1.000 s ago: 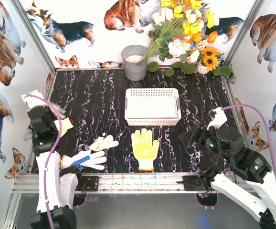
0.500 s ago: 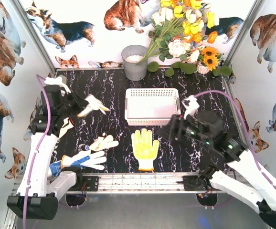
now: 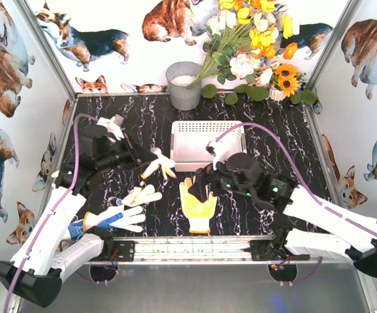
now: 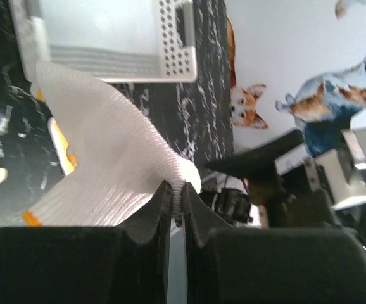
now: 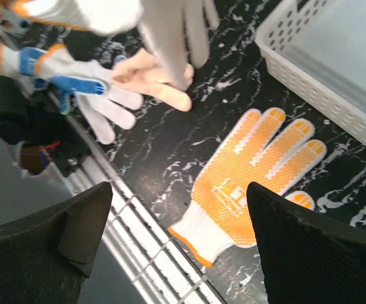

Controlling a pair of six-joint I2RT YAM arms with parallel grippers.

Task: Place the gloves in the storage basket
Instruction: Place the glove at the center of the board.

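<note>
Nearest the arm bases, a cream-white knitted glove with blue dots (image 3: 113,218) is laid flat on the black marbled surface (image 3: 130,130). A plain cream glove (image 3: 141,195) lies just beyond it. Beside them a white glove covered in yellow-orange dots (image 3: 197,207) is spread flat. Its fingertips are partly hidden from above by the right claw (image 3: 200,188), which is spread wide and holds nothing. A white knitted glove with orange cuff marks (image 4: 107,158) is pinched in the left claw (image 4: 178,193), above the surface and left of the white lattice-sided plastic basket (image 3: 208,147). The near rim of the basket is partly covered by the right arm.
</note>
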